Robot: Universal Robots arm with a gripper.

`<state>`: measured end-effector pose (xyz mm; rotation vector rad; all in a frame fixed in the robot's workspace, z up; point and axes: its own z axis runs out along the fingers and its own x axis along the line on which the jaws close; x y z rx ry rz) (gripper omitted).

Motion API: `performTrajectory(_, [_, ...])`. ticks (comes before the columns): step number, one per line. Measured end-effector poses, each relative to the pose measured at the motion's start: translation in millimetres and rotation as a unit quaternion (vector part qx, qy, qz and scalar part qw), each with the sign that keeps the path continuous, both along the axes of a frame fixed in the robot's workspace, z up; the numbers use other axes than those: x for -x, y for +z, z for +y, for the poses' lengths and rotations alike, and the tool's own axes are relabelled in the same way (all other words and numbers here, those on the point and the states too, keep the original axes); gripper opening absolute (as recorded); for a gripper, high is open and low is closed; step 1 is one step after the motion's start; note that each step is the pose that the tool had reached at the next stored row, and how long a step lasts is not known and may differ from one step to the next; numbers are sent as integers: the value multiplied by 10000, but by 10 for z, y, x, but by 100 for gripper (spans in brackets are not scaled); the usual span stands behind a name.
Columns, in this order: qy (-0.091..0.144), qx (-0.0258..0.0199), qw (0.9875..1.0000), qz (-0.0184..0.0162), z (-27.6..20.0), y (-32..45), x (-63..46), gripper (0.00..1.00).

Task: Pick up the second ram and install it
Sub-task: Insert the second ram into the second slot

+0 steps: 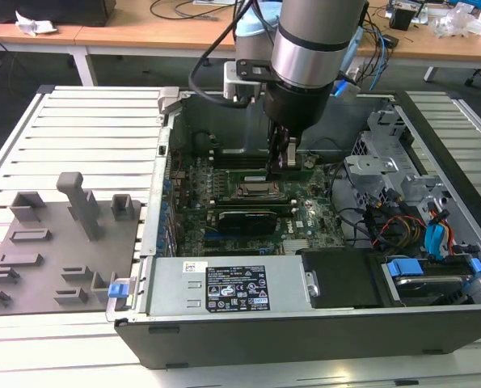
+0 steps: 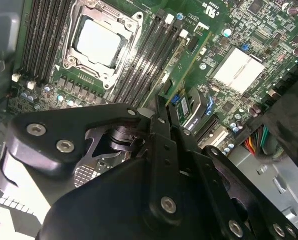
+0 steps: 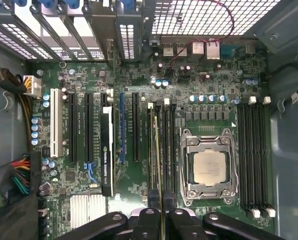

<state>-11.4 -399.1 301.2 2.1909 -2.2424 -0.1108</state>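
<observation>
Beneath my arm: a slatted metal table (image 1: pixel 86 109), pale grey. Directly on it, at the exterior view's left, a grey plastic tray (image 1: pixel 58 259) with upright blocks; just beside that, an open computer case (image 1: pixel 305 323) lying on its side, motherboard (image 1: pixel 305 214) facing up.

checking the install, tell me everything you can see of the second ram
The second ram is a long, thin green board seen edge-on, standing upright among the slots beside the CPU socket. The gripper is shut on the middle of it. In the second wrist view its edge runs over the dark slots.
</observation>
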Motion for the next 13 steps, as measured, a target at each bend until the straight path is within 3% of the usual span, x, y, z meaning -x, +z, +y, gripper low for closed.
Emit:
performTrajectory(8, [0,1,10000,0,1,-98,30,14])
performTrajectory(11, [0,0,10000,0,93,-104,38,14])
performTrajectory(13, [0,0,10000,0,129,-107,40,14])
